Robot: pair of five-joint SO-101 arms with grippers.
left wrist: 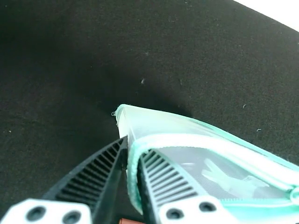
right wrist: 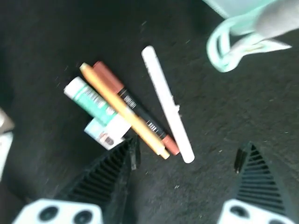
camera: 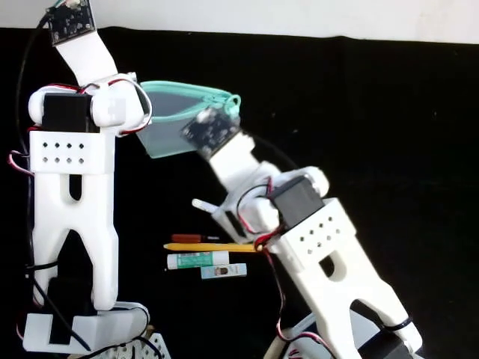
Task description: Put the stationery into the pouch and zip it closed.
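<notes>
A teal mesh pouch (camera: 174,123) hangs at the back of the black table, with my left gripper (camera: 144,112) shut on its rim (left wrist: 133,163) near one corner. The pouch mouth looks open; its teal loop (right wrist: 224,46) is nearby. Below my right gripper (right wrist: 187,163), which is open and holds nothing, the stationery lies on the cloth. It is a white pen (right wrist: 167,103), a yellow pencil (right wrist: 124,111), a red-brown pen (right wrist: 135,114), a green-and-white glue stick (right wrist: 91,100) and a small labelled eraser (right wrist: 105,135). In the high view they lie in front of the pouch: pencil (camera: 213,247), glue stick (camera: 198,259).
Black cloth (camera: 389,112) covers the table, with free room to the right. A white wall strip (camera: 299,15) runs along the back. The right arm's body (camera: 314,232) overhangs part of the stationery.
</notes>
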